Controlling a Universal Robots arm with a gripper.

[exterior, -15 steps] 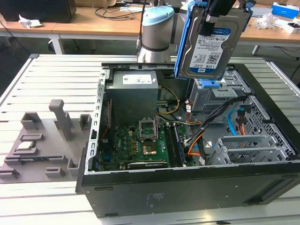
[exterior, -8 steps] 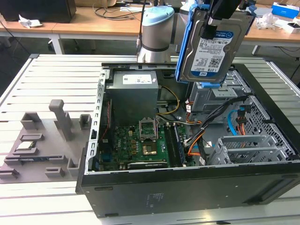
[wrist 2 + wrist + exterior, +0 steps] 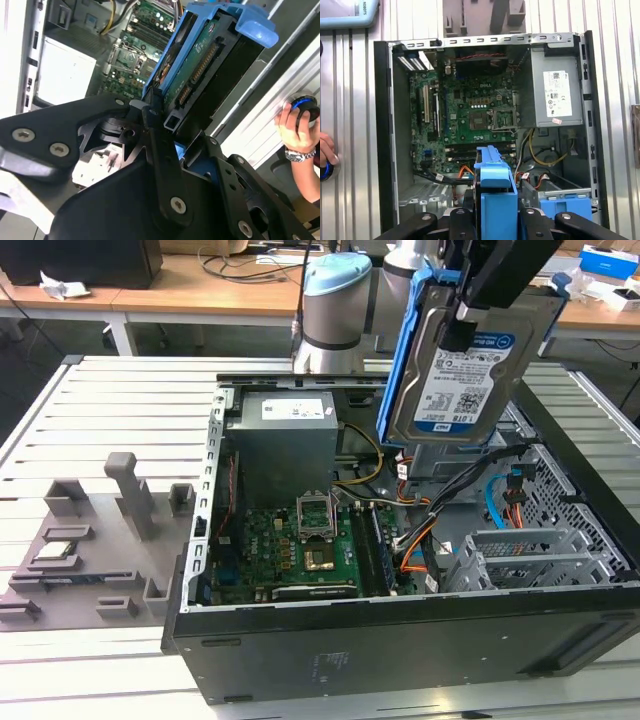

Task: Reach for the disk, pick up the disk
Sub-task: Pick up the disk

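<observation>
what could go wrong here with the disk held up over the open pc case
The gripper holds the disk by its upper edge, hanging above the open case. If the grip slips, the disk would probably drop onto the cables or the motherboard. A person's hand is also close beside the case.

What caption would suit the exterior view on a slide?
The arm's pincer holds the disk lifted above the open computer case on a slatted metal table.
</observation>
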